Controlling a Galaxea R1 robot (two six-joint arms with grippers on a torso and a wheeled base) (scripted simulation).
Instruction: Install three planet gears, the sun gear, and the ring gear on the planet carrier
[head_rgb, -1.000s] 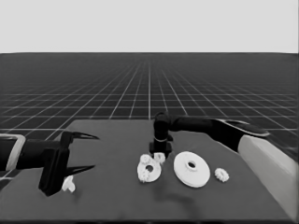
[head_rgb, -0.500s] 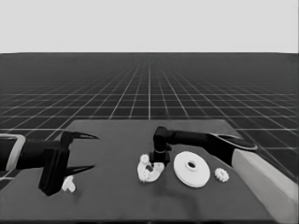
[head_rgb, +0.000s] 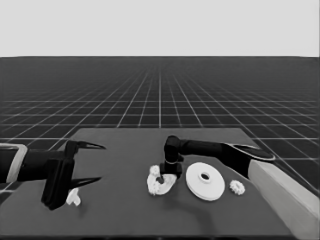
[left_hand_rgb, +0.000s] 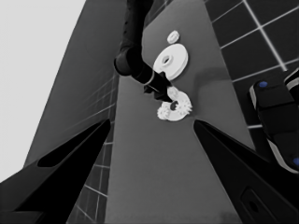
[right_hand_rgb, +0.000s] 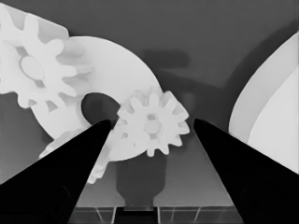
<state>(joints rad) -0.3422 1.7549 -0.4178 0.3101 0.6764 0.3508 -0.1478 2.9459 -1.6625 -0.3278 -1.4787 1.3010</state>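
Left end effector (head_rgb: 82, 162): parked at 9 o'clock end of surface (head_rgb: 125, 210), fingers spread, holding nothing. Right end effector (head_rgb: 164, 175): over smaller round part (head_rgb: 161, 182), fingers spread astride planet gear (right_hand_rgb: 152, 123) seated there. Lift straight up; avoid nudging gear. Larger round part (head_rgb: 205, 181): just beside, 3 o'clock.

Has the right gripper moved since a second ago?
Yes. In the head view the right gripper has come down and toward the table's front, closer to the smaller round part, while the larger round part stayed put beside it.
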